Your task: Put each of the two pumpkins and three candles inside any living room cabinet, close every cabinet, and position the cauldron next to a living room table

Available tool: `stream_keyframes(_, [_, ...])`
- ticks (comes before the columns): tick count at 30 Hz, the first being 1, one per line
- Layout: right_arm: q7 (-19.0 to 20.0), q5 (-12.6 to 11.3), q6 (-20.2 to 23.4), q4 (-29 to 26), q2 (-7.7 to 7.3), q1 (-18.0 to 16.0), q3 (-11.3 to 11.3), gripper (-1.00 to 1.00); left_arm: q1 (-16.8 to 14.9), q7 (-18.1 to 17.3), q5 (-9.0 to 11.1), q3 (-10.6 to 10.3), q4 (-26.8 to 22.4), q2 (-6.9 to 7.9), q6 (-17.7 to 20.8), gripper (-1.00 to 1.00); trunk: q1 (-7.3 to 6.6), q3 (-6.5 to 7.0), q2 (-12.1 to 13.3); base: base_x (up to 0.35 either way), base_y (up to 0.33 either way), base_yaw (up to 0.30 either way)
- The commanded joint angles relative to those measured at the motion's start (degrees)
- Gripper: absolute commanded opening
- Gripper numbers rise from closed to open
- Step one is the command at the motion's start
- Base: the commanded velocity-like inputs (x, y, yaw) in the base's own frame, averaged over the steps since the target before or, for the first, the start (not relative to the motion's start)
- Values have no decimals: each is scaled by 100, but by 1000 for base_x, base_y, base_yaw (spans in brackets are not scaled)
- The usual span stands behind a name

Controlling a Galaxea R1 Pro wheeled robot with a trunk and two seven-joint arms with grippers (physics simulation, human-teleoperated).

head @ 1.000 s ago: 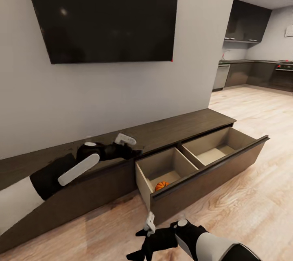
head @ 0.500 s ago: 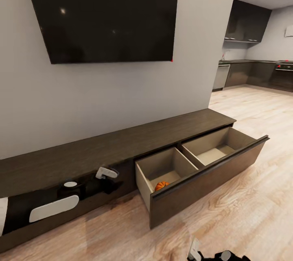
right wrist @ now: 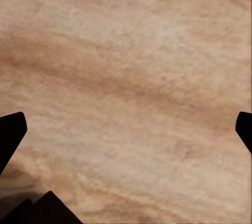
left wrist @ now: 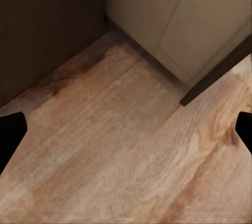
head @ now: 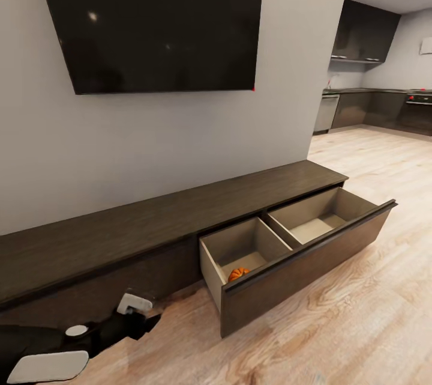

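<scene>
The long dark-brown cabinet [head: 180,208] runs along the wall under the TV. Its right-hand wide drawer [head: 300,265] stands pulled out, with two tan compartments. One orange pumpkin [head: 239,274] lies in the left compartment; the right compartment looks empty. My left gripper [head: 150,318] hangs low at the lower left, in front of the closed part of the cabinet, just above the floor. In the left wrist view the left gripper [left wrist: 126,135] is open over bare planks beside the drawer's tan side [left wrist: 173,19]. My right gripper [right wrist: 126,135] is open over the floor. Candles, cauldron and table are out of view.
A black TV [head: 156,18] hangs on the grey wall above the cabinet. Light wood plank floor [head: 360,325] spreads to the right toward a dark kitchen [head: 372,103]. The open drawer juts out into the floor space.
My left arm has dropped from the cabinet top down to floor level at the lower left. My right arm has sunk out of the head view. The drawer and pumpkin have not moved.
</scene>
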Motion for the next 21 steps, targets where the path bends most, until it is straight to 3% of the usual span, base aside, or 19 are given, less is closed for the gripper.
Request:
stream_keyframes(1, [-114, 45, -51, 18, -31, 59, -27, 100, -16, 45, 183, -313, -13, -8, -268, 100, -1, -5, -3, 0, 0, 0])
stream_keyframes(2, [-170, 45, -54, 18, -43, 91, -27, 100, -16, 56, 255, -444, -13, -14, -371, 100, -1, -5, -3, 0, 0, 0])
stream_keyframes(5, [-505, 45, -58, 18, -109, 273, -27, 100, -16, 94, 694, -1157, -9, -120, -905, 100, -1, -5, -3, 0, 0, 0])
stream_keyframes(6, [-568, 44, -50, 18, -113, 297, -27, 100, -16, 97, 781, -1275, -6, -156, -988, 100, -1, -5, -3, 0, 0, 0])
stream_keyframes(7, [-779, 40, -12, 19, -129, 348, -29, 100, -16, 101, 1138, -1572, 12, -289, -1216, 100, -1, -5, -3, 0, 0, 0])
stream_keyframes(8, [-1118, -4, 186, 24, -154, 393, -33, 100, -16, 107, 1756, -1802, 17, -455, -1409, 100, -1, -5, -3, 0, 0, 0])
stream_keyframes(11, [-1263, -202, 518, 32, -128, 474, -64, 100, 45, 270, 2013, -1889, 16, -605, -1459, 100, -1, -5, -3, 0, 0, 0])
stream_keyframes(14, [-1385, -902, 680, 34, -90, 683, -80, 100, 293, 748, 2180, -1920, 102, -755, -1469, 100, -1, -5, -3, 0, 0, 0])
stream_keyframes(16, [-1450, -1188, 710, 35, -87, 762, -83, 100, 469, 887, 2217, -1926, 227, -824, -1472, 100, -1, -5, -3, 0, 0, 0])
stream_keyframes(17, [-1528, -1515, 732, 35, -84, 872, -86, 100, 789, 1018, 2283, -1931, 509, -950, -1471, 100, -1, -5, -3, 0, 0, 0])
stream_keyframes(18, [-1560, -1653, 742, 35, -73, 930, -87, 100, 1037, 1067, 2387, -1932, 796, -1064, -1462, 100, -1, -5, -3, 0, 0, 0])
stream_keyframes(20, [-1593, -1780, 753, 35, -33, 986, -88, 100, 1513, 1102, 2706, -1931, 1437, -1319, -1418, 100, -1, -5, -3, 0, 0, 0])
stream_keyframes(21, [-1606, -1833, 759, 35, 14, 1010, -88, 100, 1891, 1100, 3028, -1929, 1991, -1547, -1351, 100, -1, -5, -3, 0, 0, 0])
